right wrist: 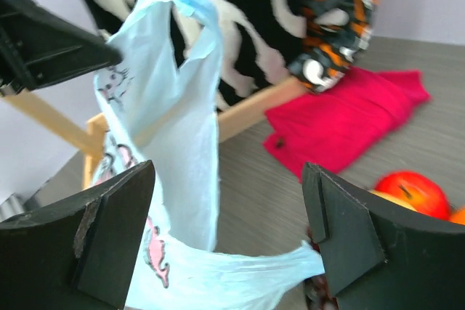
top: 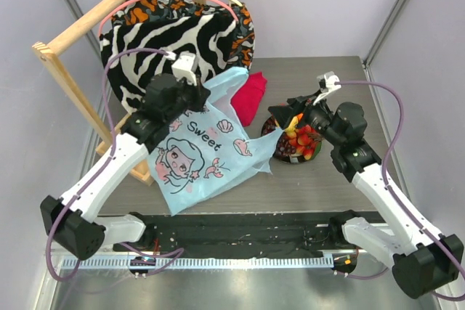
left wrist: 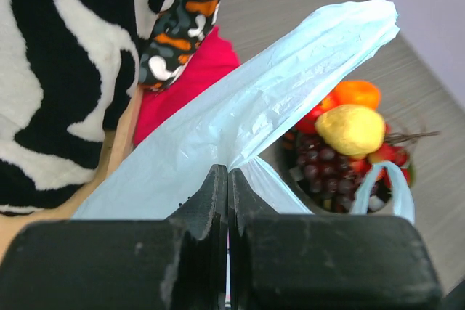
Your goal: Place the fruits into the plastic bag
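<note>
The light-blue plastic bag (top: 203,147) with the cartoon girl print hangs from my left gripper (top: 190,92), which is shut on its upper edge. In the left wrist view the jaws (left wrist: 227,173) pinch the film and the bag (left wrist: 247,107) rises away from them. The fruits sit piled on a dark plate (top: 290,157): a yellow fruit (left wrist: 351,128), an orange (left wrist: 356,92), dark grapes (left wrist: 323,168) and a red apple (right wrist: 410,190). My right gripper (top: 287,117) hovers open over the plate's left side. A strip of the bag (right wrist: 240,270) stretches across between its fingers (right wrist: 229,201).
Zebra-striped fabric (top: 182,38) hangs from a hanger on a wooden rack (top: 69,85) at the back left. A red cloth (top: 251,96) lies behind the bag, between rack and plate. Grey walls close in on both sides.
</note>
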Controlling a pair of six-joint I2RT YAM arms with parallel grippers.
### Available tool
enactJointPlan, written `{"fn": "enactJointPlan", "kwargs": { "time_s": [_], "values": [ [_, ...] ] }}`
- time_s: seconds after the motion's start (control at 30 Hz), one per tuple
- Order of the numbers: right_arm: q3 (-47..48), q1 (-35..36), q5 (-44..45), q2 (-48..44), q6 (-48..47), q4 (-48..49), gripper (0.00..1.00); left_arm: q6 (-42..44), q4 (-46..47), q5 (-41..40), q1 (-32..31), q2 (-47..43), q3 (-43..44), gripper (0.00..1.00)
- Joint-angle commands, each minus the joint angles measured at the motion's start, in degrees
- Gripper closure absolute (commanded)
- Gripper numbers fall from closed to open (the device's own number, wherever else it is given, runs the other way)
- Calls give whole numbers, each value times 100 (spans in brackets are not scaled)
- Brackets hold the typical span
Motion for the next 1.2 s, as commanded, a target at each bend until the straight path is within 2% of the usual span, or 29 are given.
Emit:
{"fn": "enactJointPlan", "kwargs": {
  "time_s": [0.0, 0.3, 0.47, 0.7, 0.9, 1.0, 1.17],
  "values": [
    [471, 351, -461, 213, -116, 225, 8, -298, 344, 1588, 309, -319, 251, 100],
    [849, 677, -391, 600, -345, -197, 7, -965, 897, 3383, 942, -521, 322, 100],
    [849, 747, -312, 837, -433, -285, 7, -1896, 1960, 4297, 1504, -574, -47, 100],
    [770, 1020, -260, 1066, -301, -110, 8, -1995, 2032, 4439, 1769, -442, -162, 100],
    [524, 1064, -285, 908, 207, 497, 7, -1722, 1715, 4298, 1900, -407, -223, 100],
    [489, 1081, -636, 1144, 550, 857, 7, -1748, 1776, 4360, 1909, -381, -276, 100],
    [524, 1345, -707, 1706, 666, 1253, 8, -1740, 1794, 4448, 1927, -380, -337, 100]
  ]
}}
